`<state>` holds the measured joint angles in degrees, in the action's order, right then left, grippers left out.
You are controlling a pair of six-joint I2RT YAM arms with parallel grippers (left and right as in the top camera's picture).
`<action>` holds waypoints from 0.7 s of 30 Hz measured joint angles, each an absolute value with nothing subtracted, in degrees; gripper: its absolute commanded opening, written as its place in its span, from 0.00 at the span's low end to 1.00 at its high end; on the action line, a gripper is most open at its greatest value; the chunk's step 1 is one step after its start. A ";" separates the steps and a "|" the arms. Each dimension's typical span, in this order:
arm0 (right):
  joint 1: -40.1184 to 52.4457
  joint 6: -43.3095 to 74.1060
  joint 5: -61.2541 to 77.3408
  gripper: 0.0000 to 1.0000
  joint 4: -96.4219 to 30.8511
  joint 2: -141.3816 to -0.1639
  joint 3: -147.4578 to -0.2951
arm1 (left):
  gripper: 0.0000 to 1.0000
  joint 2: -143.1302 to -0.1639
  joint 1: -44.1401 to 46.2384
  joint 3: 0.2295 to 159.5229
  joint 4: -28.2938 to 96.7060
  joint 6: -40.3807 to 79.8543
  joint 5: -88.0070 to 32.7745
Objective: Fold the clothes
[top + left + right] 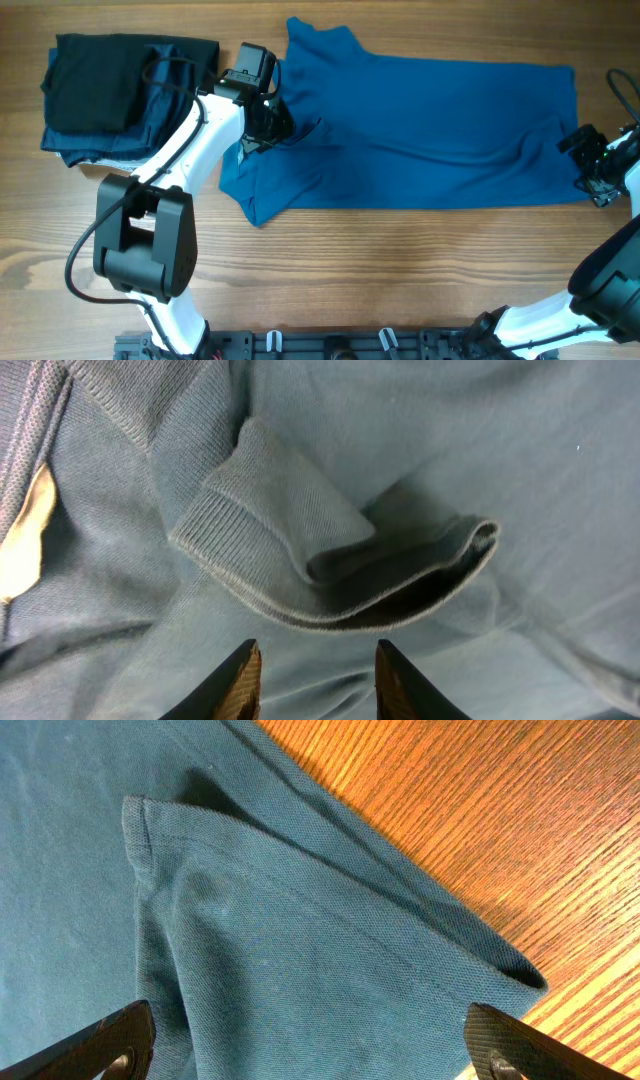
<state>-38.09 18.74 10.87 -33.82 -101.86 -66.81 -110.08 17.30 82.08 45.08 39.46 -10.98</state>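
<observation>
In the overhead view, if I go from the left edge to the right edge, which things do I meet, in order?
stack of dark folded clothes → left gripper → blue polo shirt → right gripper

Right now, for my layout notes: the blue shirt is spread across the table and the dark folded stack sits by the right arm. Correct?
No: the stack sits by the left arm, as the overhead view shows. The shirt is spread across the table, as you say.
</observation>
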 measured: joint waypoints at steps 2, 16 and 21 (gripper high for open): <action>-38.09 18.74 10.87 1.00 -33.82 -101.86 -66.81 | 0.41 -110.10 17.30 82.00 43.77 40.60 -10.79; -38.09 18.72 10.87 1.00 -33.82 -101.86 -66.81 | 0.36 -114.10 17.63 81.91 40.86 44.99 -10.33; -38.09 18.72 10.87 1.00 -33.82 -101.86 -66.81 | 0.36 -114.13 18.06 81.91 40.88 45.17 -10.26</action>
<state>-38.09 18.72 10.87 -33.82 -101.86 -66.81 -114.13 18.06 81.91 40.88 45.17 -10.26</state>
